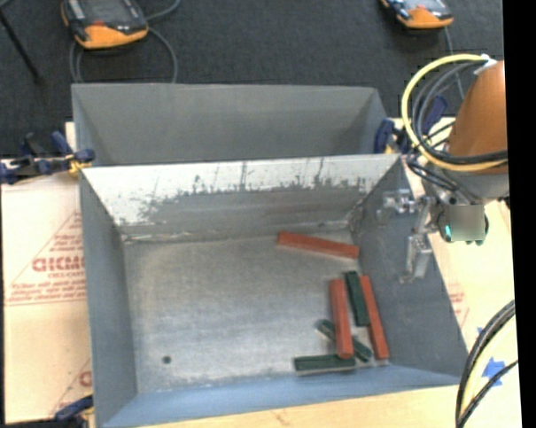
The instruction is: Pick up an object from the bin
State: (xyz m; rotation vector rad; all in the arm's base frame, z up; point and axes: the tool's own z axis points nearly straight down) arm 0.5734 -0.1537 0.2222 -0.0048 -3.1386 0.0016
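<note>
- The grey metal bin (249,187) has sloping walls and a flat floor; its left half and middle lie bare, with a small dark spot near the near-left corner
- The gripper (418,257) hangs at the right side of the bin, over the sloping right wall and apart from the floor
- Whether the gripper is spread or closed cannot be told from this view
- Behind it, farther right, the arm carries a rounded orange cover (481,111), and looped cables (414,96) arch around the wrist
- A single orange-red stick (318,245) lies flat on the floor at the foot of the far wall, right of centre, slightly slanted, with its right end nearer the gripper; it lies to the left of the gripper, not touching it
- A small heap of sticks sits in the near-right corner of the floor, nearer than the gripper and a little to its left
- In that heap a left orange stick (342,316) and a right orange stick (374,319) run roughly from far to near, side by side
- A dark green stick (355,298) lies between the far ends of those two, in line with them
- Another dark green stick (323,363) lies crosswise along the near wall, its right end touching the near end of the left orange stick
- Short dark green ends show beside the orange pair, one on the left (327,328) and one between their near ends (363,350); how much of each lies underneath cannot be told
- All the sticks rest on the bin floor
</note>
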